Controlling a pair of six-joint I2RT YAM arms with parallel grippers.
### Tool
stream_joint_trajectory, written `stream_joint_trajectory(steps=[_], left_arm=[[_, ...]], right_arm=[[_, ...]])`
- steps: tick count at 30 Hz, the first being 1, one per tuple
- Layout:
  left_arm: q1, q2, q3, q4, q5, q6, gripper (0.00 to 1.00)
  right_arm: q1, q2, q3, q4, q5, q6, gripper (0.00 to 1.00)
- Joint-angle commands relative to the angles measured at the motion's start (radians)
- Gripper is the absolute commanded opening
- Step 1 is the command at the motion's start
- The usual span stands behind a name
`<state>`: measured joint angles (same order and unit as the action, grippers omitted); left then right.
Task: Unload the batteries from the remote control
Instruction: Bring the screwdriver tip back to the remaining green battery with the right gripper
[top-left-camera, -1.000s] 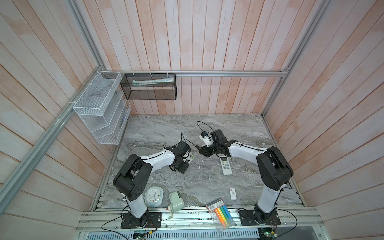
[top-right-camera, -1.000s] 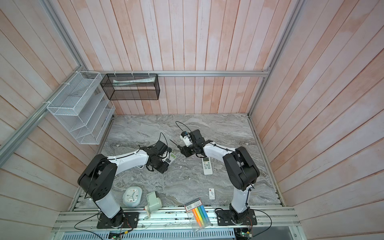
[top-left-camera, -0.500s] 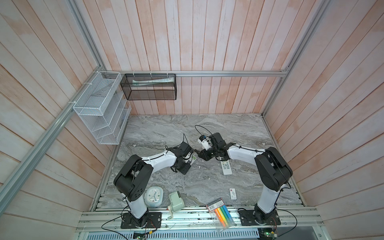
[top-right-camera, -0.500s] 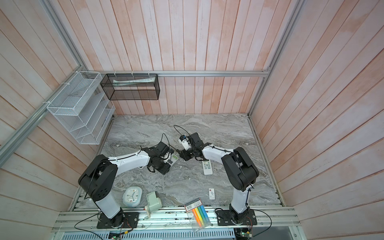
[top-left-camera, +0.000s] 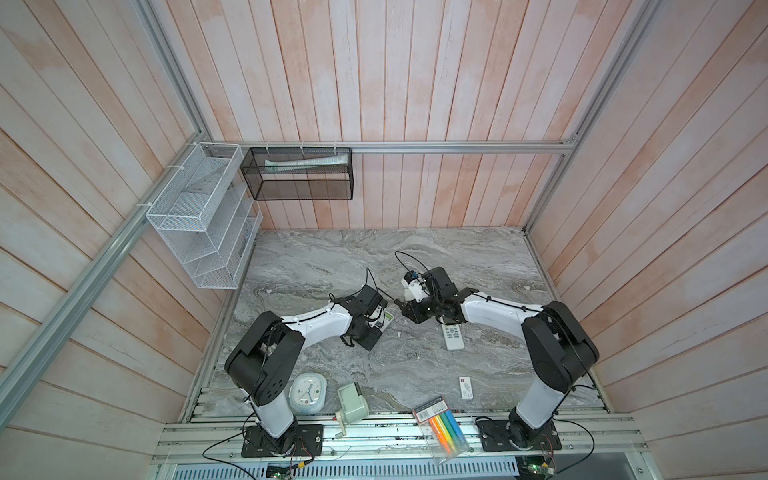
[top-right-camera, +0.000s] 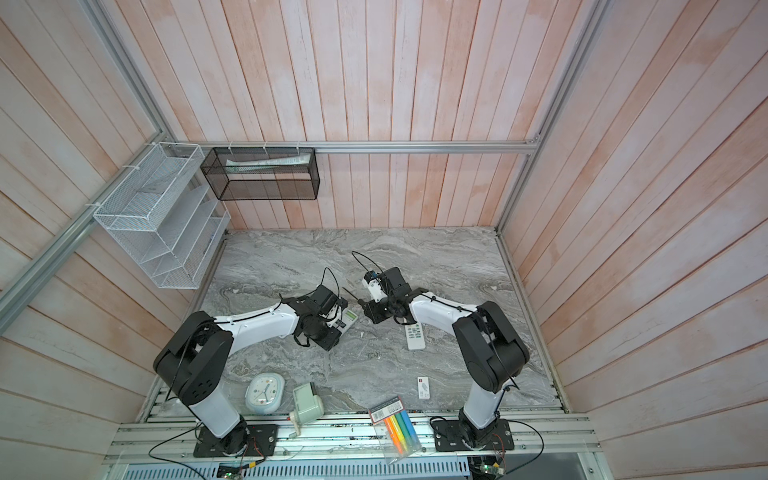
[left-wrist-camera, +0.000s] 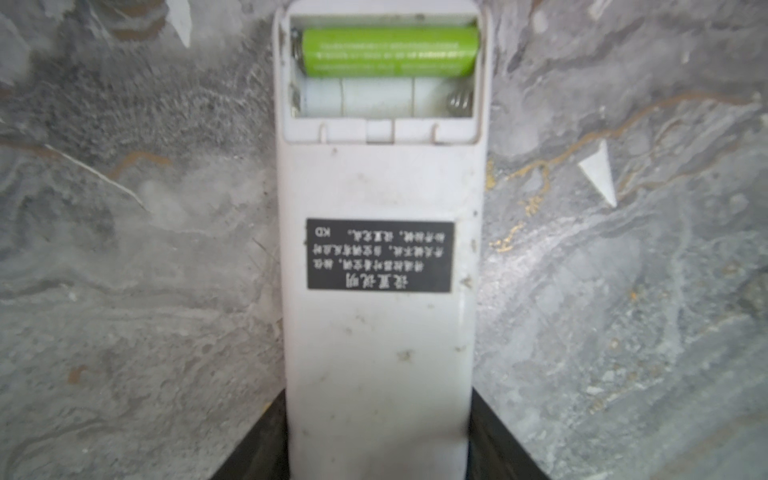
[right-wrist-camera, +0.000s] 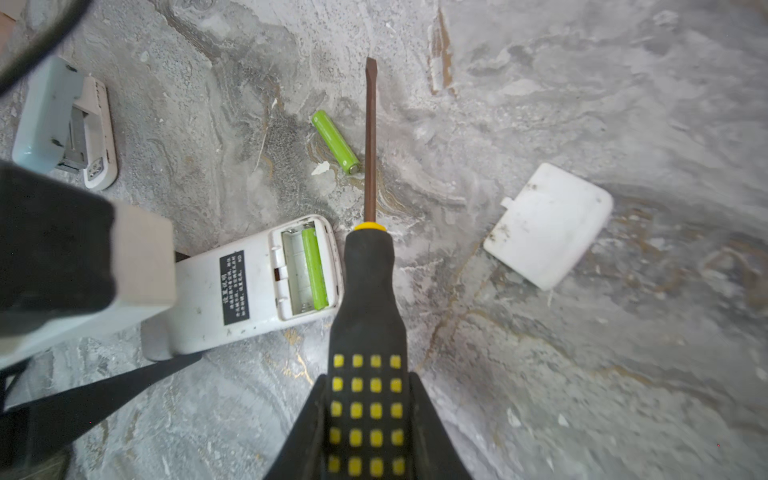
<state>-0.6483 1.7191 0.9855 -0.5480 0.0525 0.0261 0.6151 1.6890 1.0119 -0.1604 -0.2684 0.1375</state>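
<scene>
The likeliest failure, as I judge it, is a slip. The right tool (right-wrist-camera: 368, 386) is clamped on the handle of a flat-blade screwdriver (right-wrist-camera: 369, 291). If that blade goes in at a shallow angle, it could ride off the round seated battery (left-wrist-camera: 388, 52) and bend a contact spring. It could also flick the cell out fast enough to roll across the bench (right-wrist-camera: 582, 83). A second risk is leverage. The left tool (left-wrist-camera: 378, 399) is closed on the remote control (left-wrist-camera: 376, 332) only at the end far from the open bay, so a hard pry there may twist the casing in that grip. A sweep of the shaft could also knock the loose battery (right-wrist-camera: 336, 141), which lies on the bench just beside the shaft, on the remote's side. The battery cover (right-wrist-camera: 548, 224) lies flat on the shaft's other side, well apart from it. Take twelve o'clock as the far wall in both top views. The screwdriver then points toward about ten o'clock from the right tool, and the bay sits at about eight o'clock, beside the handle's collar. The seated battery fills the slot nearest the remote's end, and the slot next to it is empty. The blade tip is well past the bay, not over it.
</scene>
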Motion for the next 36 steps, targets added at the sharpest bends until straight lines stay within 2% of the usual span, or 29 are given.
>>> stream_joint_trajectory(steps=[1,8,15,28,36], left_arm=[[-0.013,-0.004,-0.043,-0.013,0.052,-0.002,0.62],[-0.044,0.008,-0.032,0.014,0.026,-0.026,0.60],[-0.074,0.028,-0.025,0.032,-0.001,-0.085,0.60],[-0.096,0.042,-0.022,0.034,-0.058,-0.178,0.58],[-0.104,0.048,-0.021,0.044,-0.062,-0.186,0.58]], right_arm=[[0.027,-0.108,-0.040,-0.082,0.086,0.044,0.00],[0.122,-0.255,-0.128,-0.234,0.177,0.133,0.00],[0.213,-0.323,-0.156,-0.351,0.254,0.232,0.00],[0.292,-0.273,-0.081,-0.449,0.314,0.300,0.00],[0.308,-0.284,-0.062,-0.478,0.322,0.315,0.00]])
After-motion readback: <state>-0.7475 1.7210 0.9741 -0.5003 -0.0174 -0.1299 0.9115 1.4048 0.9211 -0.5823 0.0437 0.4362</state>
